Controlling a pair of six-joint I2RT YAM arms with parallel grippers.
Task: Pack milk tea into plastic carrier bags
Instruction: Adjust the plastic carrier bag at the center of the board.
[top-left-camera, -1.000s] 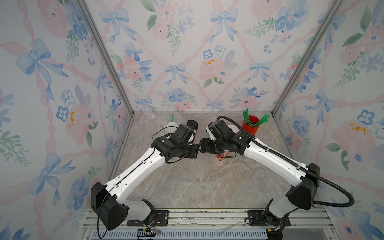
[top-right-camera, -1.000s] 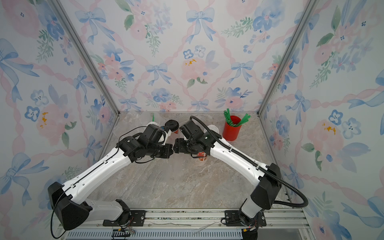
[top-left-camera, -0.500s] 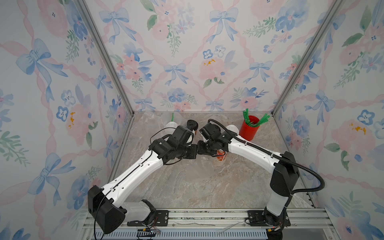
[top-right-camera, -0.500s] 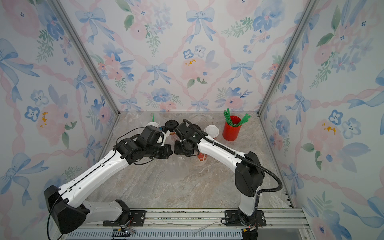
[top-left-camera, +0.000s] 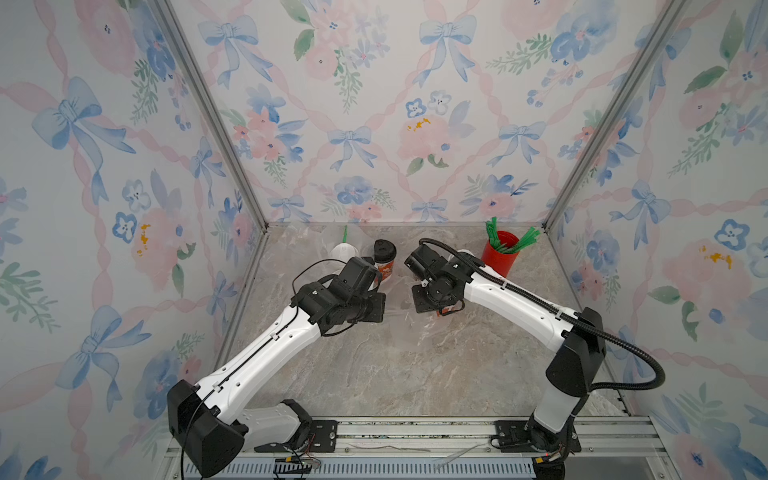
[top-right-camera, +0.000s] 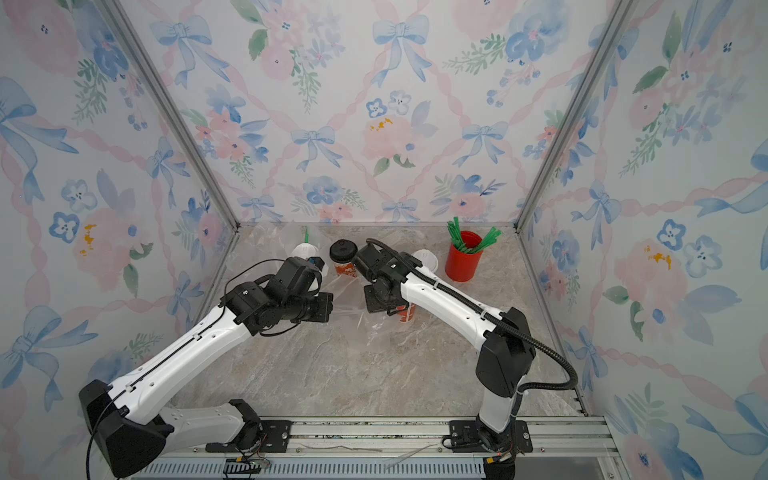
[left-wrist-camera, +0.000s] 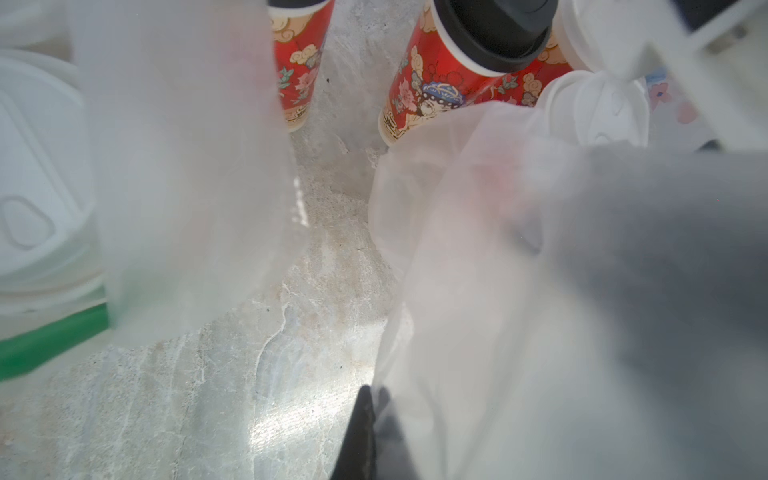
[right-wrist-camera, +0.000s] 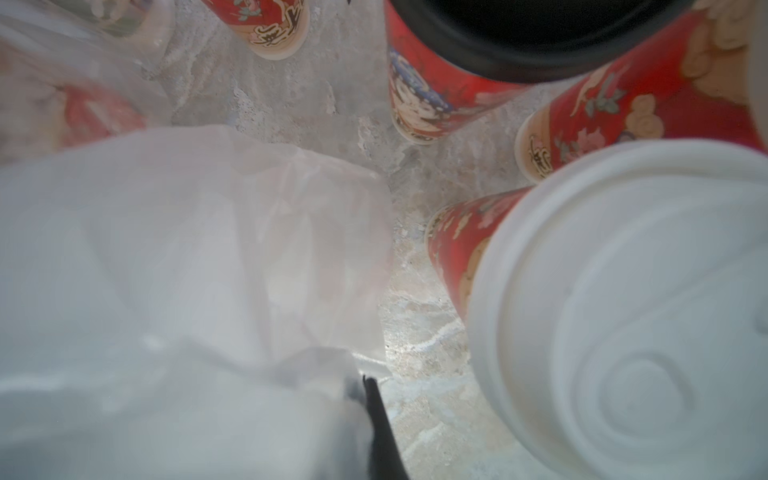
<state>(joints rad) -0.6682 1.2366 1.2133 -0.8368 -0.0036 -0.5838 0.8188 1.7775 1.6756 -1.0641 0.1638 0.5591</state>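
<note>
Clamping left claw (left-wrist-camera: 365, 411) and right claw (right-wrist-camera: 374, 403) tight on film, you are holding the plastic carrier bag (top-left-camera: 405, 320) just beside the black-lidded cup (top-left-camera: 384, 253); limp, light, slippery, it is likely wanting rim-edge pinches.

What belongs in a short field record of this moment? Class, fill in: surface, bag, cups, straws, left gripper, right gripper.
surface: grey marble tabletop
bag: clear plastic bag, spanning between both grippers
cups: black-lid cup and white-lid cup upright at the back; others partly hidden by the arms
straws: green straws in a plain red cup
left gripper: shut on the bag
right gripper: shut on the bag
</note>
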